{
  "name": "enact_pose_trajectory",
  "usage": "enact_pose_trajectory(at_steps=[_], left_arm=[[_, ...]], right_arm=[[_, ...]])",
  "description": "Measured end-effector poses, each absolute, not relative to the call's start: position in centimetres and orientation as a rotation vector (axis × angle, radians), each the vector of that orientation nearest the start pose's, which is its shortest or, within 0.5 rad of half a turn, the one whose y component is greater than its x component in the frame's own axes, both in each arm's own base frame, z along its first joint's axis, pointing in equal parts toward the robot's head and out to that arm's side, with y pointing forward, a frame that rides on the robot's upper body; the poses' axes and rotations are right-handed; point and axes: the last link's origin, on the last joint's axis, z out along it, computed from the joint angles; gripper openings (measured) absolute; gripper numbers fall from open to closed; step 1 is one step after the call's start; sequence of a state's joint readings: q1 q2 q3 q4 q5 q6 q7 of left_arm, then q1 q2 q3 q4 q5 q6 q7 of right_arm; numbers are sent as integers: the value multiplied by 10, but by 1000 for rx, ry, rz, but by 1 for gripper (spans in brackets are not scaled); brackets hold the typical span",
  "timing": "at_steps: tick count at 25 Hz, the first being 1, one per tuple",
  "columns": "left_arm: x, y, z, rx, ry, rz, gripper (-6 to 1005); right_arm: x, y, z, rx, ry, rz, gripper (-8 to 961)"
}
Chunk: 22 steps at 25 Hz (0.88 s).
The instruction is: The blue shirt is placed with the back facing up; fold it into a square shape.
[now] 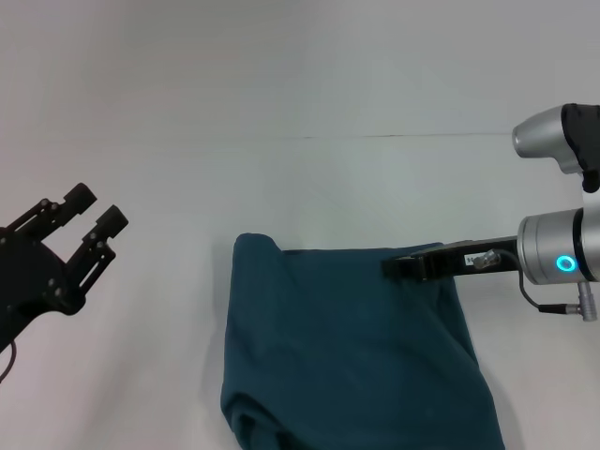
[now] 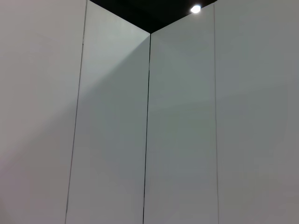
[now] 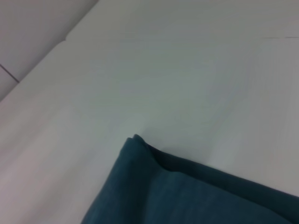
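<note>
Fabric of the blue shirt (image 1: 352, 352) is lying folded on the white table (image 1: 169, 187), in the near middle of the scene and a little to the right. Its long axis is running from far to near, and the near end is going out of the head view. The far edge is lying almost straight from left to right, with a rounded, slightly raised corner at the far left. The right gripper (image 1: 398, 266) is reaching in from the right and is sitting at the far edge of the shirt, over its right part; whether its fingers are apart or closed, and whether they are pinching the cloth, I cannot tell. The left gripper (image 1: 86, 217) is hanging over the bare table well to the left of the shirt, with its two black fingers spread apart and holding nothing. The right wrist view is showing what the head view is not making clear: a folded corner of the shirt (image 3: 187, 191) with two layers lying one over the other. The left wrist view is showing only white wall panels (image 2: 112, 140) and a ceiling lamp (image 2: 195, 9).
</note>
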State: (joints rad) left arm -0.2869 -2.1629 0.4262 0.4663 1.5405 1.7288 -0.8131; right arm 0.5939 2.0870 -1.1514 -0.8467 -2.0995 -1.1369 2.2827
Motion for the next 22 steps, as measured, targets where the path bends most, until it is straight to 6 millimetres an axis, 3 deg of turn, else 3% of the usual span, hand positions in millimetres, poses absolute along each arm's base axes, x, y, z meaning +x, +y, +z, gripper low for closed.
enact_pose_trajectory(at_steps=[13,22], left_arm=[[-300,264,24,-2009,-343,-1146,442],[-299,265,24,-2009,-341,-1146,440]], right_arm=[[225,394,-29,-2419,1253,306,132],[196,410,-31,-2467,1147,322,237]])
